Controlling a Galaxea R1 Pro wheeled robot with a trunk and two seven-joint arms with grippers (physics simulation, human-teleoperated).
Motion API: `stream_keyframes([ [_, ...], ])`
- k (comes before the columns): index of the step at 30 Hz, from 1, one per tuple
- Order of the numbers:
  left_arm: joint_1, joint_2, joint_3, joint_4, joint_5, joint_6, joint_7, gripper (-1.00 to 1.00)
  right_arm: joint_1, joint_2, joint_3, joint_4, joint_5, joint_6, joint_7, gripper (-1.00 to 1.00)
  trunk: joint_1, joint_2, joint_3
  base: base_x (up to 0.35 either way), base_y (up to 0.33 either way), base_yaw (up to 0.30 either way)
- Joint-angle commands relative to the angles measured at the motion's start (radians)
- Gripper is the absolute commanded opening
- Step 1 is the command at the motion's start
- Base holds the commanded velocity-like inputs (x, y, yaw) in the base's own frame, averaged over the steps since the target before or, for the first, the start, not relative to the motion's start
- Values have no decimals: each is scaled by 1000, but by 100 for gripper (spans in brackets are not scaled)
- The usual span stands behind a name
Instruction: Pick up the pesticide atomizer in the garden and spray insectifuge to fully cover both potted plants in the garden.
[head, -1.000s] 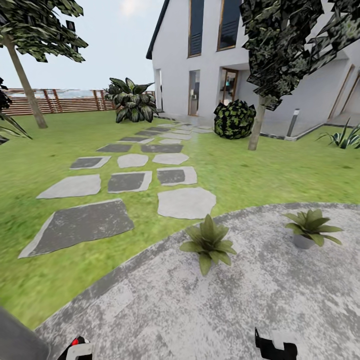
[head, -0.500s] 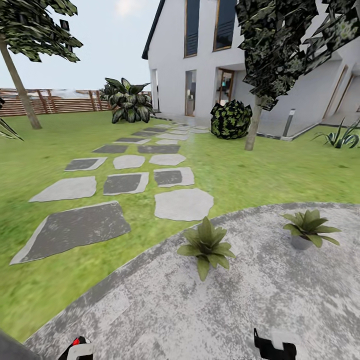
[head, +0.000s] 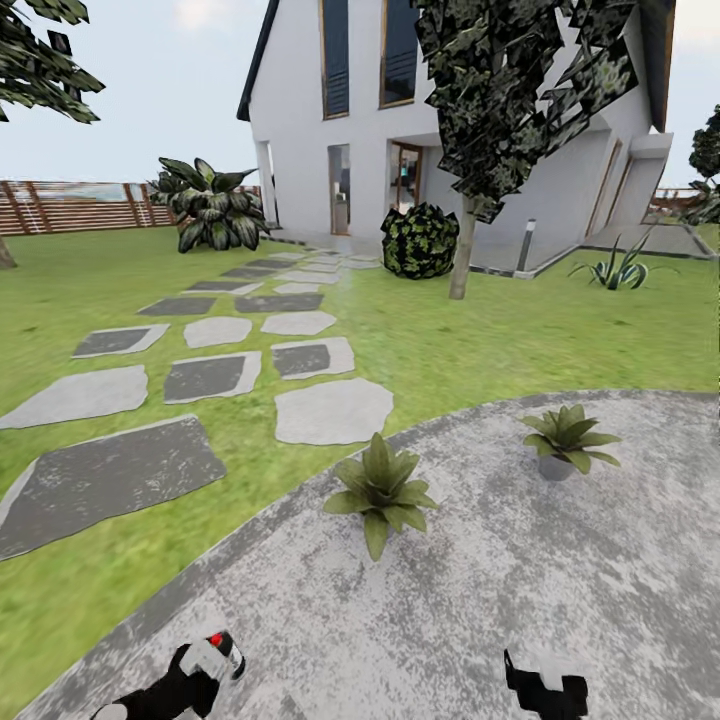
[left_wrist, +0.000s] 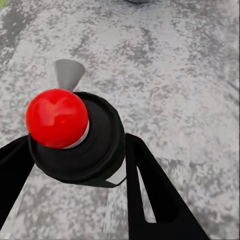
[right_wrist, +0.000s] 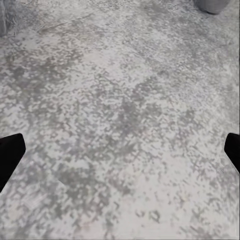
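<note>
My left gripper is shut on the pesticide atomizer, low over the patio; a white label and a red dot show there. In the left wrist view the atomizer sits between the black fingers, showing a black round top, a red ball button and a grey cone nozzle. One potted plant stands at the patio's edge ahead. The other potted plant, in a grey pot, stands further right. My right gripper is open over bare paving.
The round mottled patio lies under both arms. Lawn with grey stepping stones runs ahead-left to a white house. A tree trunk, a round bush, a big shrub and a slatted fence stand beyond.
The head camera has swung right, sliding the whole scene leftward. My left arm has risen further into view with the atomizer. The right gripper holds its place.
</note>
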Motion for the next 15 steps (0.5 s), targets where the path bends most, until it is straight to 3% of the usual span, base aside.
stream_keyframes([
  [1,-36,7,9,-2,-60,33,-61,-100,-1,-1,24,-33,44,-1,28,100,0,0,-1,0,0,-26],
  [3,-86,12,10,-2,-155,73,-158,-100,-2,-1,71,-112,118,4,103,100,0,0,-1,0,0,-13],
  [4,-118,13,10,-2,-219,87,-214,-100,-2,-1,91,-168,178,11,174,100,0,0,-1,0,0,-4],
  [5,-139,13,10,-2,-253,92,-250,-100,-2,-1,97,-206,223,27,238,100,0,0,-1,0,0,-2],
  [8,-184,13,10,-2,-311,117,-339,-100,-8,2,103,-263,313,101,394,100,0,0,-1,0,0,0],
  [9,-206,13,10,-3,-334,138,-389,-100,-17,7,105,-284,350,145,474,100,0,0,-1,0,0,0],
  [11,-240,13,10,-3,-357,159,-445,-100,-37,20,107,-319,389,191,584,100,0,0,-1,0,0,0],
  [13,-253,13,10,-4,-366,166,-464,-100,-50,45,110,-337,408,205,644,100,0,0,-1,0,0,0],
  [15,-262,4,8,-23,-396,169,-476,-100,-65,66,146,-354,446,213,684,100,0,0,-1,0,0,0],
])
